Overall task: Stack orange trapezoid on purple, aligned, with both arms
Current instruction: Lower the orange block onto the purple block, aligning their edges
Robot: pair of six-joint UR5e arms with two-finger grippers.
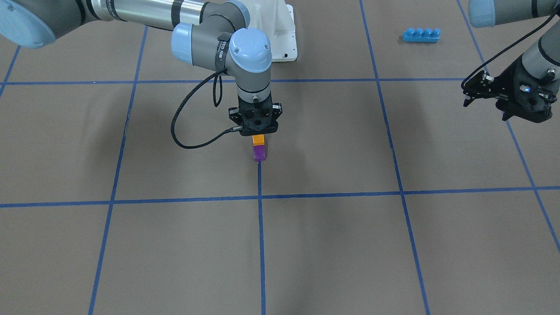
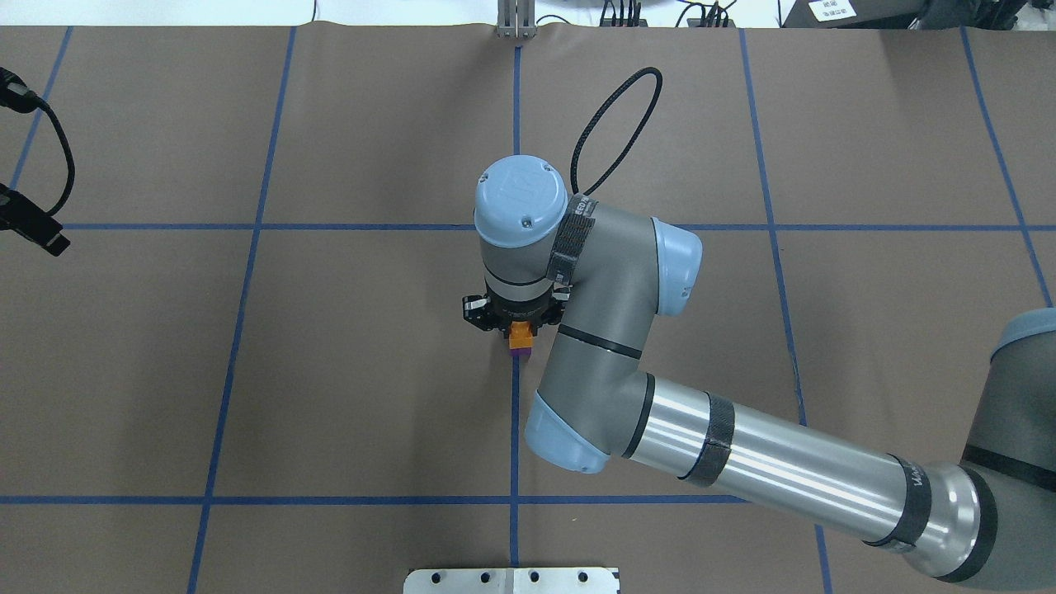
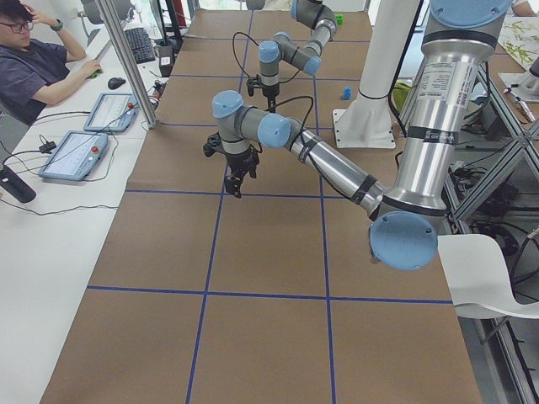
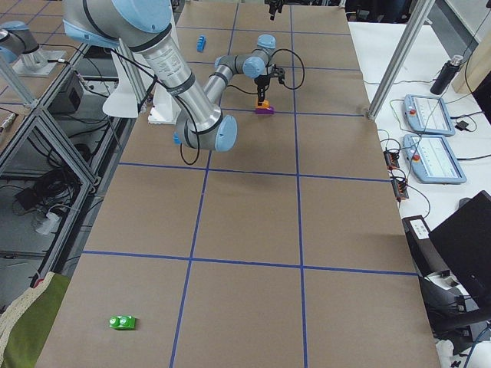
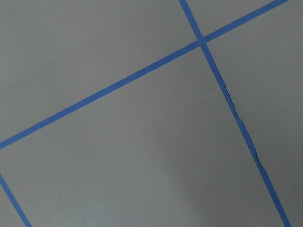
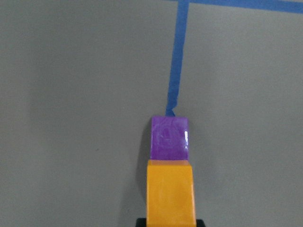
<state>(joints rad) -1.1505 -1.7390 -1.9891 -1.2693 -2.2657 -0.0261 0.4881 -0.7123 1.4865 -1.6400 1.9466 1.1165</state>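
The orange trapezoid (image 1: 258, 140) sits on top of the purple (image 1: 259, 153), which rests on the table at the end of a blue tape line. In the right wrist view the orange trapezoid (image 6: 170, 191) lines up with the purple (image 6: 169, 138) below it. My right gripper (image 1: 258, 134) points straight down and is shut on the orange trapezoid; only a black edge of its fingers shows in the wrist view. My left gripper (image 1: 470, 89) hangs open and empty far off at the table's side. Its wrist view shows only bare table and tape.
A long blue four-stud brick (image 1: 421, 34) lies near the robot's white base (image 1: 284, 39). A green block (image 4: 123, 323) lies at the table's far end on my right. A small blue block (image 3: 345, 93) sits by the pedestal. An operator (image 3: 34, 67) sits beside the table.
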